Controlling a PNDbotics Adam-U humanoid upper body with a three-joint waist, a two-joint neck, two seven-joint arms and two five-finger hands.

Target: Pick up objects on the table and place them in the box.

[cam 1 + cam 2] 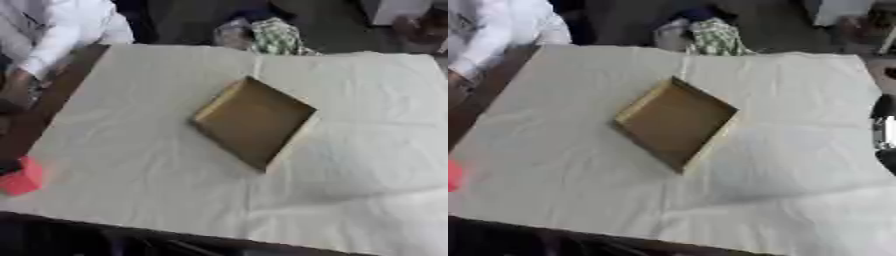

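Note:
An open, shallow brown cardboard box (pixel 254 122) lies turned like a diamond in the middle of the white-clothed table (pixel 149 165); nothing shows inside it. A red block-like object (pixel 21 179) sits at the table's left edge, blurred. A dark shape (pixel 7 166) touches the block's upper left side; it may be my left hand, but I cannot make it out. At the right edge of the right eye view a black and silver part of my right arm or hand (pixel 884 131) hangs over the cloth, well apart from the box.
A green checked bundle (pixel 277 37) lies just beyond the table's far edge. A strip of bare brown tabletop (pixel 39 112) runs along the left side. The dark front edge (pixel 131 235) of the table crosses the bottom.

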